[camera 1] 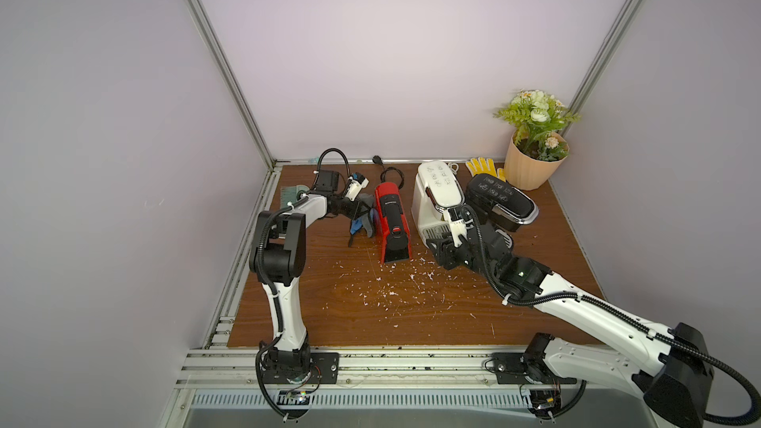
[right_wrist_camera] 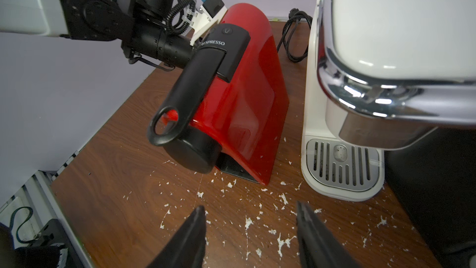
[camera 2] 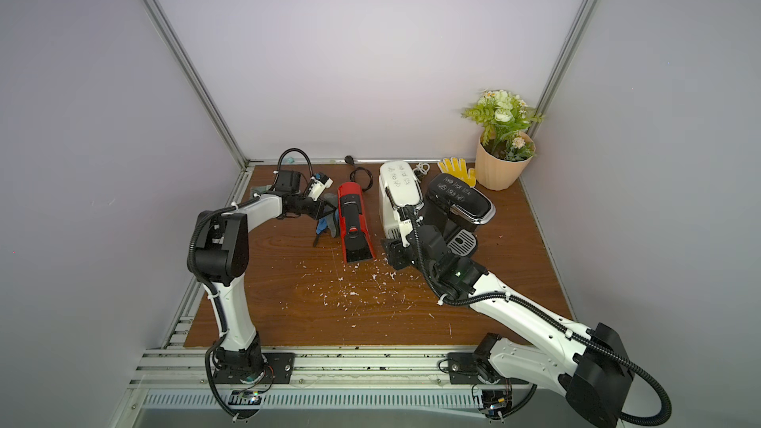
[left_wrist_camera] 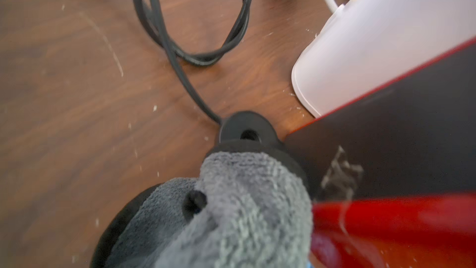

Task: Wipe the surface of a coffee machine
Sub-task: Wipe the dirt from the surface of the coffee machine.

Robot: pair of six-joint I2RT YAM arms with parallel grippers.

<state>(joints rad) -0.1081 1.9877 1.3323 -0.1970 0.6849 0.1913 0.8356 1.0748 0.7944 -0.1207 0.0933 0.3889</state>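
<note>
Left hand (camera 1: 359,212): pinching the grey fluffy cloth (left_wrist_camera: 239,202).
Tall red plastic coffee machine (camera 1: 392,222): touching the cloth's right side; runs near to far.
Right hand (right_wrist_camera: 251,211): spread, empty.

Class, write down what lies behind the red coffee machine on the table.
A looped black power cord lies behind the red coffee machine; where it joins the machine's back is hidden.

left gripper (left_wrist_camera: 221,168): seemingly clamped | right gripper (right_wrist_camera: 251,208): jaws apart

Pale lilac walls (camera 1: 391,55), aluminium frame posts (camera 1: 218,59), scuffed wood-grain tabletop (camera 1: 329,302)
</note>
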